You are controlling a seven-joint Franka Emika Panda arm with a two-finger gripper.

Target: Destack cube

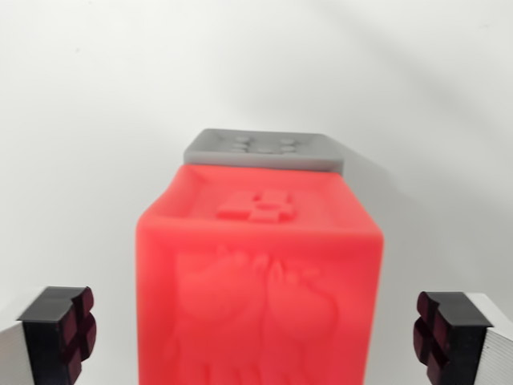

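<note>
A red cube (258,281) fills the lower middle of the wrist view, with a raised cross on its top face and a relief pattern on its near side. Behind it shows the top of a grey cube (264,149), also with raised studs; how the two are stacked is hard to tell from this angle. My gripper (256,337) is open, its black fingertips (60,333) at the wrist view's left and right lower corners, flanking the red cube without touching it. The gap on each side is narrow.
A plain white surface (96,120) surrounds the cubes on all sides.
</note>
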